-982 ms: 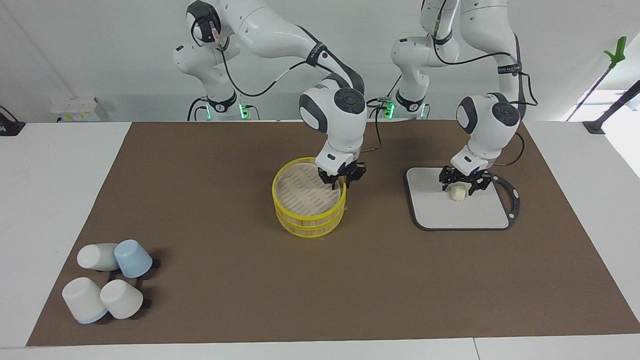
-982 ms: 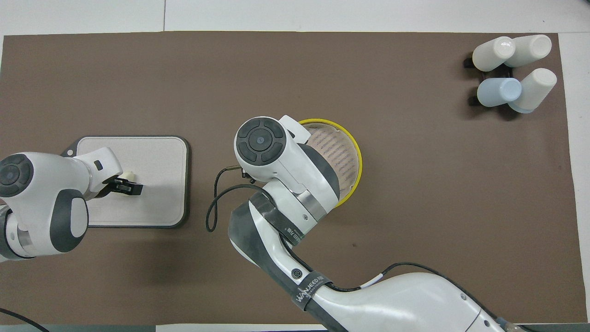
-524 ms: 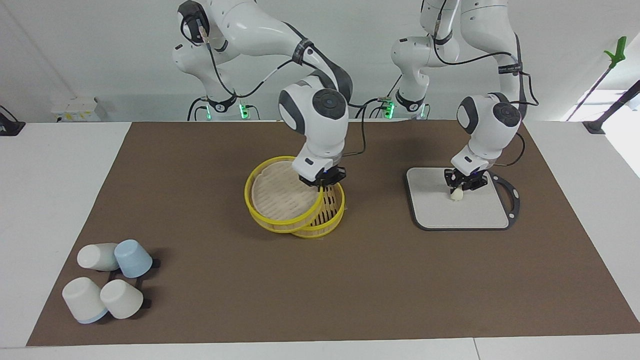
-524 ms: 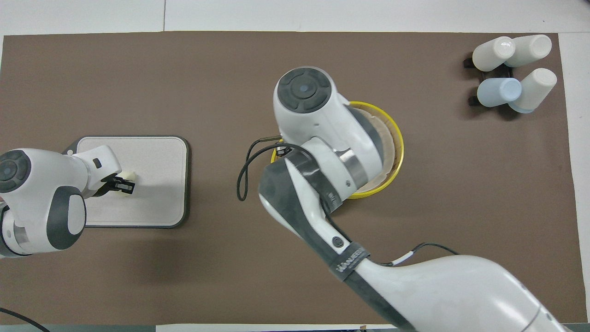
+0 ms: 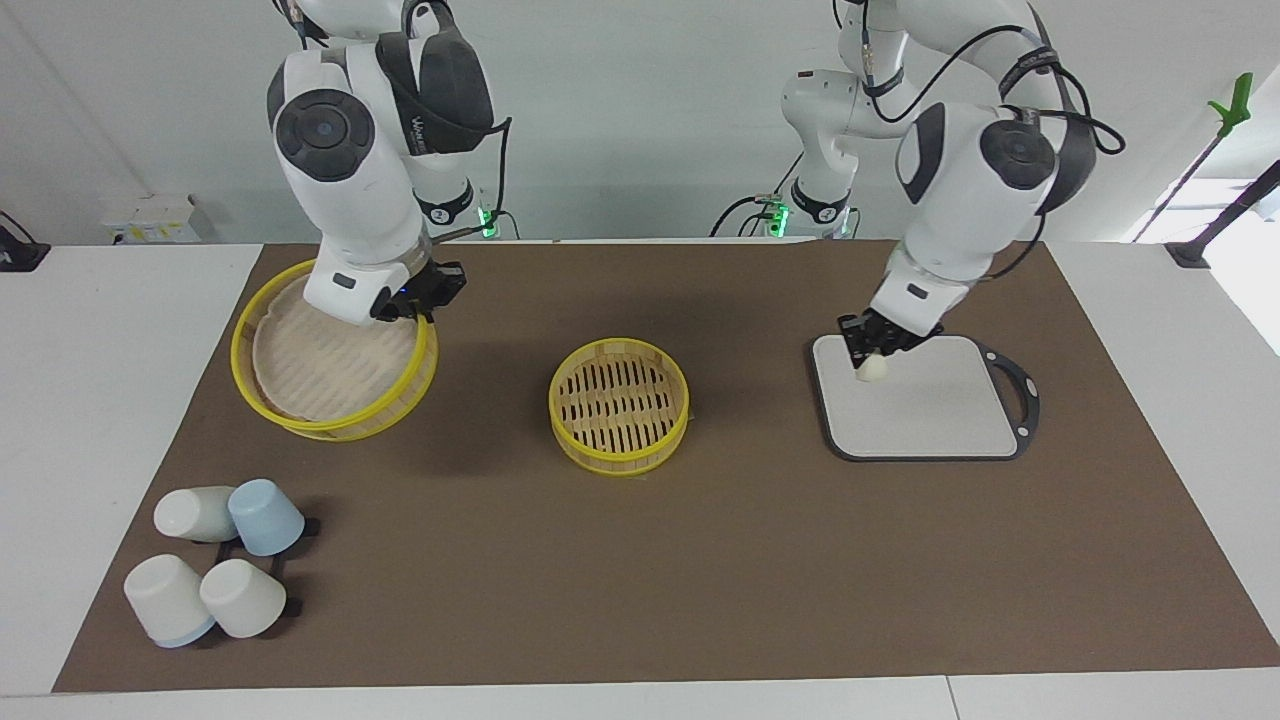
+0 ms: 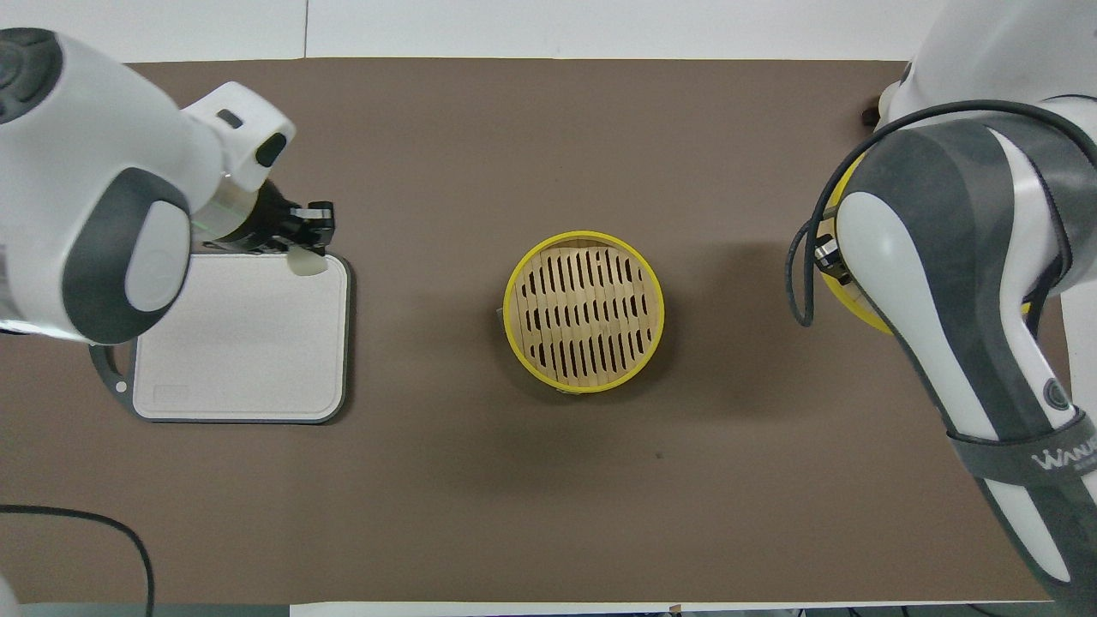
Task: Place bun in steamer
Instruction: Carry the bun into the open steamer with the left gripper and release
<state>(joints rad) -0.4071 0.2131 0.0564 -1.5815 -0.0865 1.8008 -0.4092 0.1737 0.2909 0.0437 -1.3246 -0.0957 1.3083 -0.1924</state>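
Observation:
The steamer stands open in the middle of the mat, its slatted bottom bare; it also shows in the overhead view. My left gripper is shut on the small cream-white bun and holds it in the air over the edge of the grey board on the steamer's side. In the overhead view the left gripper and bun show over the board's corner. My right gripper is shut on the rim of the steamer lid, held tilted over the mat toward the right arm's end.
Several white and blue cups lie on a black rack farther from the robots, at the right arm's end. In the overhead view the right arm hides them and most of the lid. A brown mat covers the table.
My right gripper lifted the lid off the steamer and carried it toward the right arm's end. My left gripper closed on the bun and raised it off the board.

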